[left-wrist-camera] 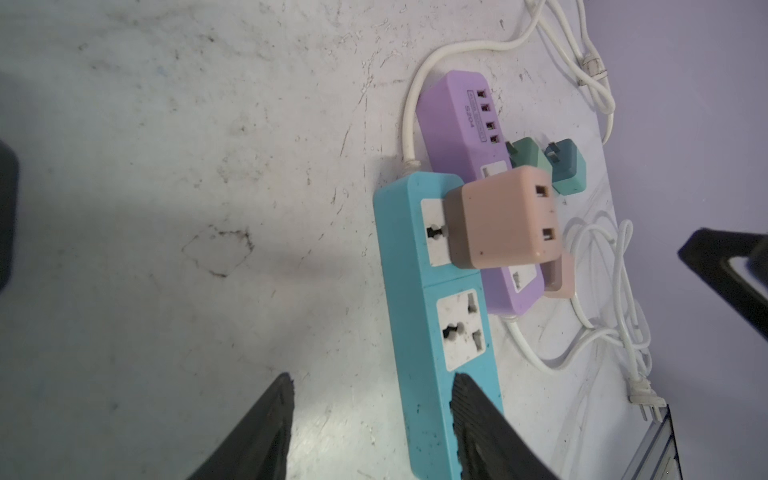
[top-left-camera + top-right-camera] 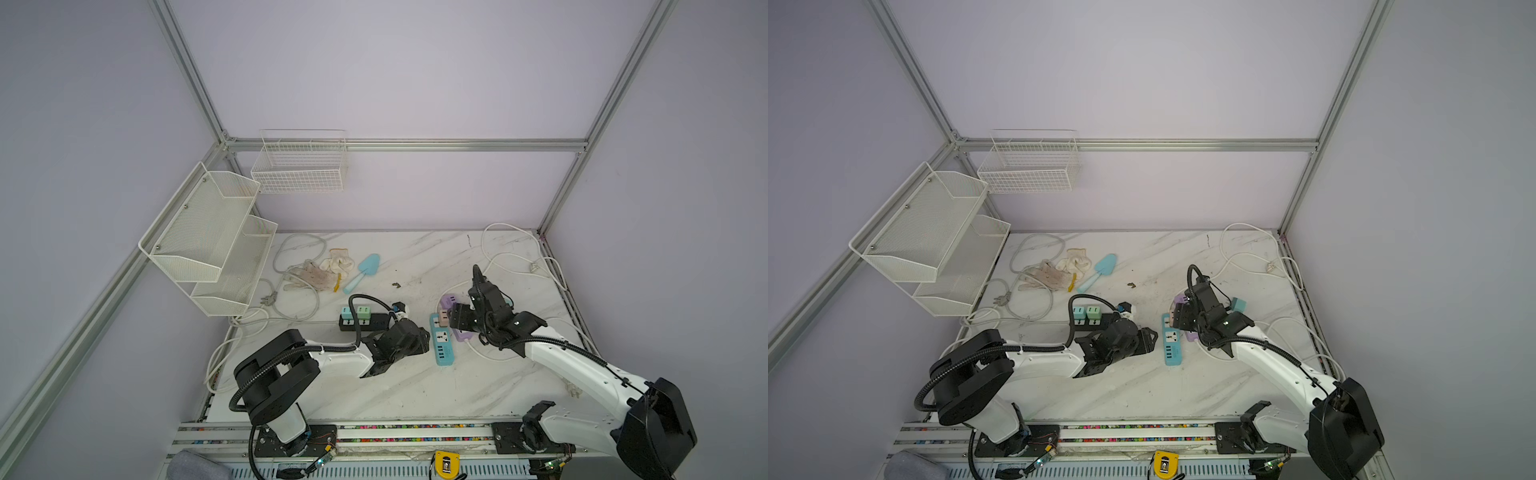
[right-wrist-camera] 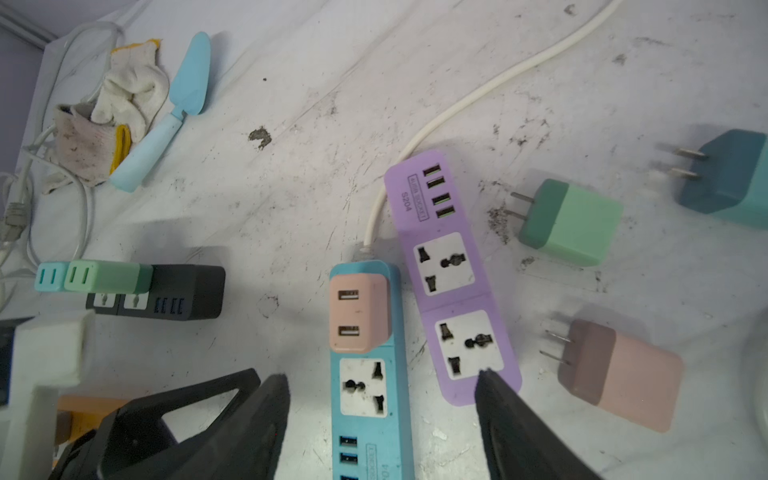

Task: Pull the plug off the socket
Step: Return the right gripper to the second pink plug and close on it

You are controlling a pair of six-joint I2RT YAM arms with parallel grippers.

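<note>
A pink plug (image 3: 359, 309) sits in the far socket of the blue power strip (image 3: 365, 449), which lies mid-table (image 2: 441, 347). My right gripper (image 3: 380, 378) is open and straddles the strip just short of the plug, with one fingertip (image 3: 488, 380) over the purple strip (image 3: 453, 278). My left gripper (image 1: 374, 384) is open at the blue strip's (image 1: 407, 332) other end. One of its fingers (image 1: 465, 395) overlaps the strip, and the pink plug (image 1: 498, 216) stands farther along. Neither gripper holds anything.
A black strip (image 3: 187, 293) carries a cyan plug (image 3: 52, 276) and a green plug (image 3: 104, 276). Loose green (image 3: 573, 224), teal (image 3: 727, 178) and pink-brown (image 3: 619, 374) plugs lie beside the purple strip. Gloves (image 2: 324, 270), a blue trowel (image 2: 363, 272), white cables (image 2: 519, 257) and wire racks (image 2: 216, 241) are behind.
</note>
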